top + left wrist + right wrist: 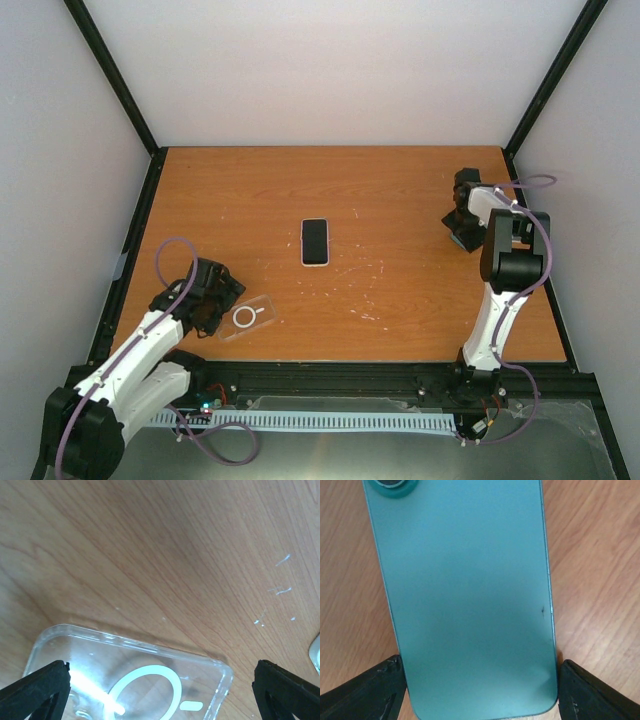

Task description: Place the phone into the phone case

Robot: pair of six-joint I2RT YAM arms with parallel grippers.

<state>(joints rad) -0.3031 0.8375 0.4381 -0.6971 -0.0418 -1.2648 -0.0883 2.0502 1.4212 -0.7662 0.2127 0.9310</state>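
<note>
A clear phone case (249, 318) with a white ring lies flat on the wooden table at the near left. My left gripper (222, 300) hovers over it, open, and in the left wrist view the case (140, 650) lies between and below the spread fingers of the gripper (162, 664). At the far right, my right gripper (465, 232) is closing on a teal phone (470, 590), back side up. Its fingers (370, 690) stand against both long edges at the phone's near end. Only a teal sliver (462, 241) shows from above. A second phone (315, 241), with a dark screen and white rim, lies mid-table.
Black frame rails run along the table's left, right and near edges. White walls enclose the back and sides. White scuff marks (365, 300) dot the wood near the centre. A white corner (316, 652) shows at the right edge of the left wrist view.
</note>
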